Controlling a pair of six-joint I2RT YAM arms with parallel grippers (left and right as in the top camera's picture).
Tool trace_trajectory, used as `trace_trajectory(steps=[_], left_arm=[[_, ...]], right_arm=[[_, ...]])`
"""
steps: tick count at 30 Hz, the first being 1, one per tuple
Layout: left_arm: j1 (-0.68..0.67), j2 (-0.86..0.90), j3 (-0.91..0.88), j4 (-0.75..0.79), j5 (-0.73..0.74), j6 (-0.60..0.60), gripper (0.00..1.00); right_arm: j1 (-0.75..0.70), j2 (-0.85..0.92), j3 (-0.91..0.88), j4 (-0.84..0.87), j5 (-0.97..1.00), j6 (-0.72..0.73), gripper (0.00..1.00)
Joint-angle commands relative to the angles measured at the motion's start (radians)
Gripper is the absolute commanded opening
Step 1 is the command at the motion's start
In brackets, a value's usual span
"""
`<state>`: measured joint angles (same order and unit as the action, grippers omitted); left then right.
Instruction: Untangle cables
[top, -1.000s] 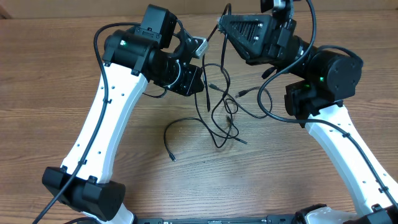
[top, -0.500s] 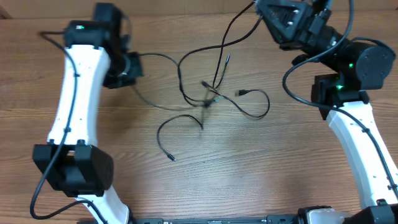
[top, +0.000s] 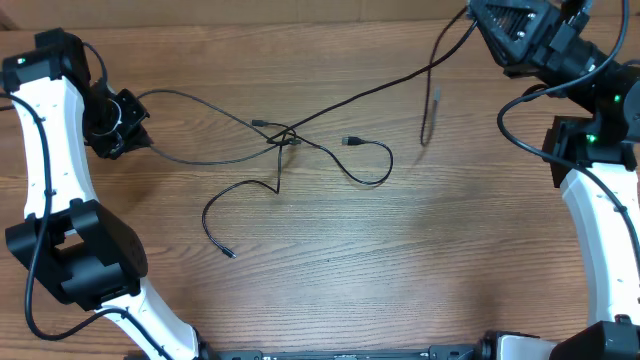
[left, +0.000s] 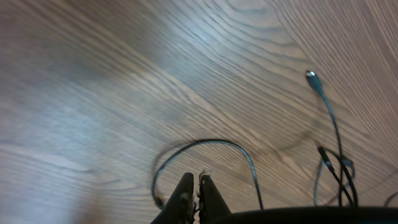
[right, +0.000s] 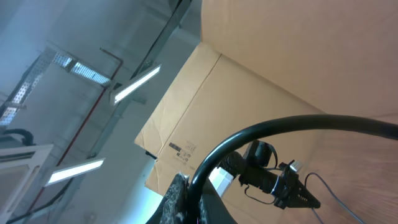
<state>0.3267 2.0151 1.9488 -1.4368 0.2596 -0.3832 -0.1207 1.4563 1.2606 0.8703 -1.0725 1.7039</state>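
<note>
The cables lie spread over the middle of the desk, crossing in a small knot left of centre. The left tool, at the far left, is pinched closed on a strand, with a loop leaving its fingers. The right tool, at the far right, is clamped on another strand running down to the knot. One plug lies nearer, and a silver-tipped one sits right of the knot.

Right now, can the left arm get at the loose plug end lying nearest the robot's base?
Probably not yet. Nothing blocks that plug end, but the left gripper has its jaws shut on a cable, so it must let go first.
</note>
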Motion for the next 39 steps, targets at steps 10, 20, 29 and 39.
trace_trajectory(steps=[10, 20, 29, 39], left_arm=[[-0.015, 0.029, -0.061, 0.067, -0.188, -0.134, 0.04], [-0.113, 0.029, -0.129, 0.188, 0.286, 0.188, 0.04], [-0.364, 0.029, -0.129, 0.222, 0.338, 0.317, 0.04], [-0.470, 0.029, 0.049, 0.066, 0.296, 0.361, 1.00]], right_arm=[[-0.303, -0.008, 0.011, -0.013, -0.057, -0.006, 0.04], [-0.399, -0.008, 0.011, -0.013, -0.128, -0.007, 0.04], [-0.276, -0.008, 0.011, -0.016, -0.183, -0.057, 0.04], [-0.110, -0.007, 0.011, -0.494, -0.195, -0.403, 0.04]])
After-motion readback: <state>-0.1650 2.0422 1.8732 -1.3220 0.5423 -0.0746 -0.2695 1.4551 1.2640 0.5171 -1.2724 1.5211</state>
